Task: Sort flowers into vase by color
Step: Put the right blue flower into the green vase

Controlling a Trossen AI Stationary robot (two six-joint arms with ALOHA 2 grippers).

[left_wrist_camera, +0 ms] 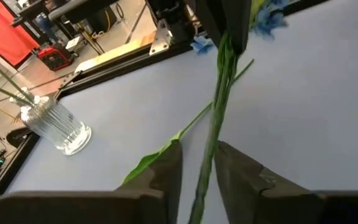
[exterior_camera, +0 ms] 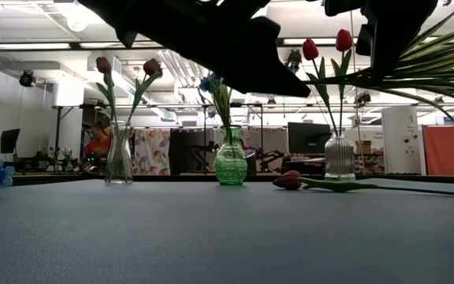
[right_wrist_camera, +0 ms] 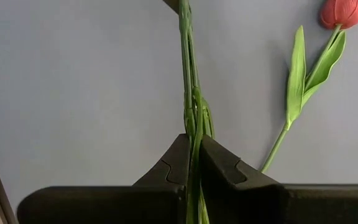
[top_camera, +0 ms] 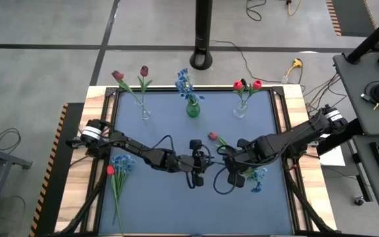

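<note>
The table [top_camera: 176, 197] has a blue-grey mat framed by pale wooden edges, and stands on a grey floor with cables trailing beyond its far edge. The low view looks across it into a workshop hall with ceiling lights, monitors and a red screen.

Three vases stand in a row along the far edge. A clear vase [top_camera: 145, 114] near the far left corner holds two dark maroon tulips [top_camera: 131, 77]. A green vase [top_camera: 193, 108] at the middle holds one sprig of blue blossoms [top_camera: 185, 82]. A ribbed clear vase [top_camera: 240, 109] towards the far right corner holds two bright red tulips [top_camera: 247, 85].

One loose red tulip [top_camera: 213, 137] lies flat near the table's centre, its leaf spread beside the stem. Near the left edge lie a blue sprig [top_camera: 122, 163] and a red bloom [top_camera: 110, 170] on long green stems.

Both arms meet at the table's middle over one green stem [right_wrist_camera: 190, 93], whose blue blossoms [top_camera: 256, 178] show towards the right edge. The right pincer [right_wrist_camera: 193, 163] is clamped tight on this stem. The left pincer [left_wrist_camera: 199, 171] has its fingers either side of the same stem with narrow gaps showing; I cannot tell whether it grips.
</note>
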